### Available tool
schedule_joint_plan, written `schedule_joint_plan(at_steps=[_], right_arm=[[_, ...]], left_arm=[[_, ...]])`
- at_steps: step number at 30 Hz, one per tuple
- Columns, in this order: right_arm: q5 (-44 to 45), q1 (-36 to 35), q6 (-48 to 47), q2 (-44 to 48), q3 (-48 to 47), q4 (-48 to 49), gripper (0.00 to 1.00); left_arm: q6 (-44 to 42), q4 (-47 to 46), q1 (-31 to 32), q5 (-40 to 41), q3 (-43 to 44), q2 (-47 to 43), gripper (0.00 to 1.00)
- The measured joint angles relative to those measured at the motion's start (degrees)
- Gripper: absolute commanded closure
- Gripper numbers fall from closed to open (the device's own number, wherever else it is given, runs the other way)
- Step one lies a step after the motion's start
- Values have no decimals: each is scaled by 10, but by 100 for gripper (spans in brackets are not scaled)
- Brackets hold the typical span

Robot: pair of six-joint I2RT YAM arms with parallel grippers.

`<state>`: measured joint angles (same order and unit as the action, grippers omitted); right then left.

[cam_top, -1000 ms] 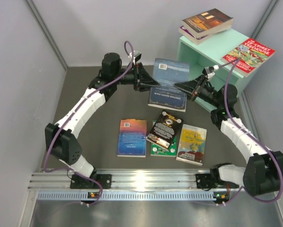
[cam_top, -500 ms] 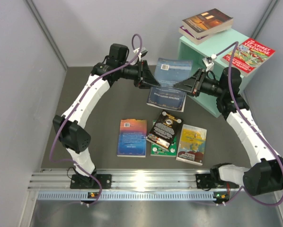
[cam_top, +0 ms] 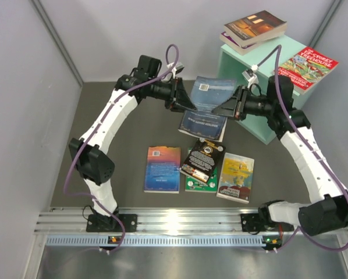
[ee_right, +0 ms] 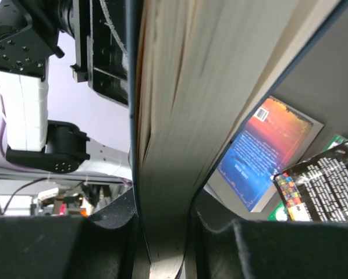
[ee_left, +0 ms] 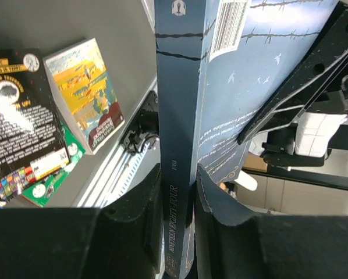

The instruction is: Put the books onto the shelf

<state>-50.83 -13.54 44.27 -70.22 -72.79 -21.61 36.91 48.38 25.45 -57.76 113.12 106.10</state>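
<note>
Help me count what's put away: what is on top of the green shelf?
A brown book stacked on a purple one, whose cover is mostly hidden, and a red cartoon book overhanging the shelf on the right.

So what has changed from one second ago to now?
The left gripper and the right gripper, both clamped on the dark blue book, turned it slightly above the table. Nothing was grasped or released. The four front books and the books on top of the shelf stayed in place.
</note>
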Motion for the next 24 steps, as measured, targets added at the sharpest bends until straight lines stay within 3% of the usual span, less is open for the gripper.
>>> schedule_joint_plan(at_steps=[2, 4, 9, 14, 18, 24], right_arm=[[8, -1, -25, -17, -50, -49, 100], [16, 2, -45, -34, -93, -86, 100], [42, 41, -73, -60, -208, -138, 100], [79, 115, -81, -86, -339, -155, 100], [89, 217, -49, -109, -417, -158, 100], [75, 353, 39, -166, -456, -145, 100]], left_arm=[[1, -12, -2, 2, 4, -5, 76], [2, -28, -4, 14, 5, -16, 42], [-9, -54, -36, 113, -43, -73, 13], [-9, -69, -94, 190, -124, -135, 12], [-9, -83, -116, 214, -174, -176, 14], [-9, -101, -120, 214, -236, -208, 15]])
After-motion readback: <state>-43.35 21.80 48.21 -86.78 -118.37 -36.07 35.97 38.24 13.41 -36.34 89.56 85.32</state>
